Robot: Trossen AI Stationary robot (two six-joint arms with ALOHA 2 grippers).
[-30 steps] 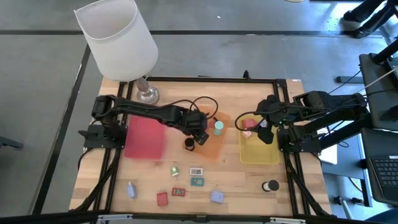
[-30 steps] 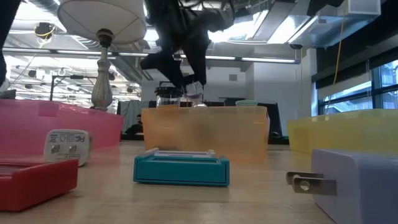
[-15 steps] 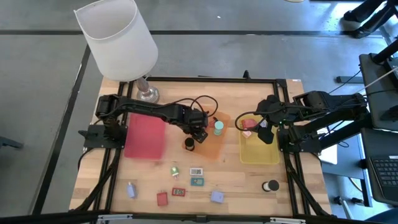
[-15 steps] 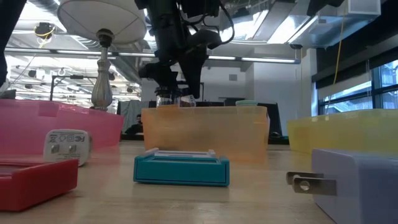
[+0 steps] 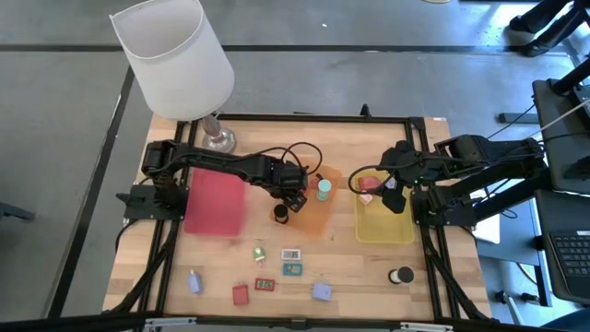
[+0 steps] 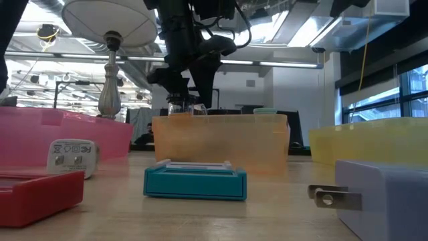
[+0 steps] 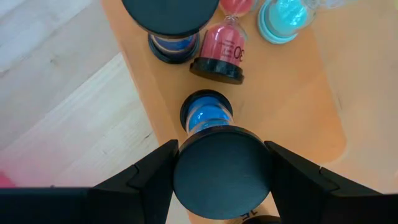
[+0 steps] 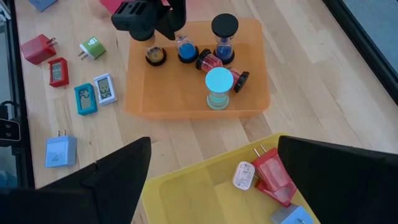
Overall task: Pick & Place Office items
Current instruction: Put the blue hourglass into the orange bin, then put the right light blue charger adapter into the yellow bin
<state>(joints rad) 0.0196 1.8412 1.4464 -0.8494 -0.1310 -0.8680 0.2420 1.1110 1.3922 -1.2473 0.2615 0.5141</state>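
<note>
Since a second ago we have drawn the left gripper (image 5: 297, 200) a little toward the frame's left and lower over the orange tray (image 5: 324, 219), mid-frame in the high view. Its jaws pinch a blue sand timer (image 7: 214, 155) by its black cap, upright over the tray beside a fallen red timer (image 7: 221, 53). Our right gripper (image 5: 395, 195) waits, jaws spread, above the yellow tray (image 5: 383, 231) at right.

Matt wooden table (image 5: 369, 267); translucent plastic orange tray (image 8: 186, 93), glossy.
</note>
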